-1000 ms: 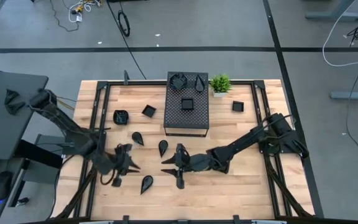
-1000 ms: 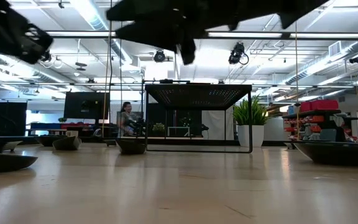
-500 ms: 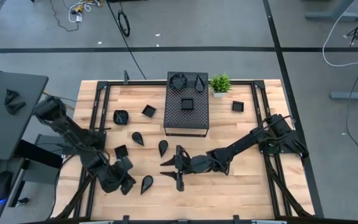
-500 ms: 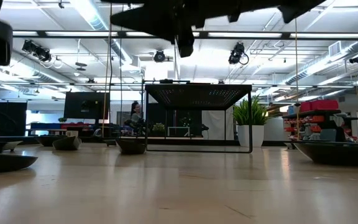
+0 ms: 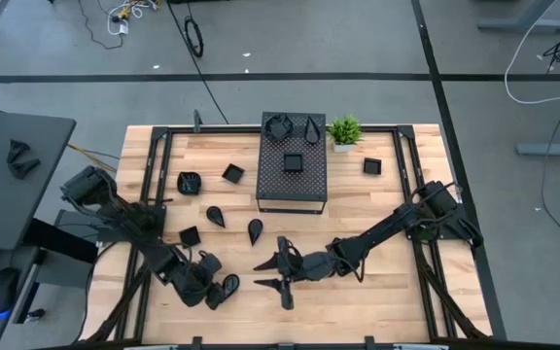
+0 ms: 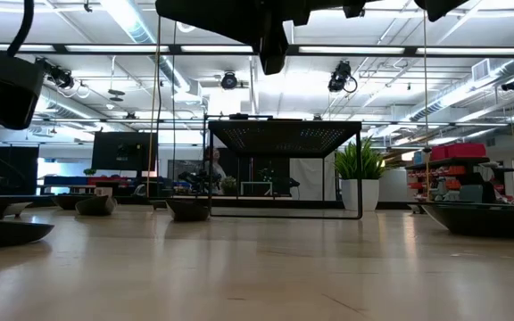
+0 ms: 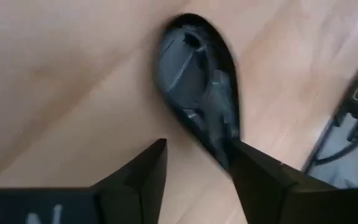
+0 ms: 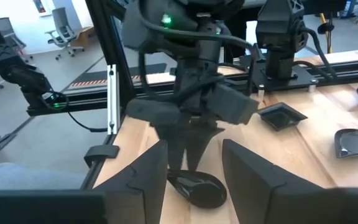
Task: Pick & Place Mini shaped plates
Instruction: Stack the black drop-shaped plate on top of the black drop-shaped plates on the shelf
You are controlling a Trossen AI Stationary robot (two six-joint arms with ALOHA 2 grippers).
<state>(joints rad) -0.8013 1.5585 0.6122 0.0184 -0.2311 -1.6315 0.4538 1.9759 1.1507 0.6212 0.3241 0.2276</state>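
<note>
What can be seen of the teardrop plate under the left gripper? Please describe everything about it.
The teardrop plate is a small, shallow, glossy black dish, rounded at one end and pointed at the other. It lies flat on the wooden table near the front left corner. The left gripper hangs just above it, open, with one finger over its rim. Whether they touch cannot be told.

Robotics lab in an open-plan hall: exposed ceiling with strip lights (image 6: 141, 22), grey taped floor (image 5: 309, 58), office chairs (image 8: 61, 22) beyond the framed wooden table (image 5: 377, 282).
</note>
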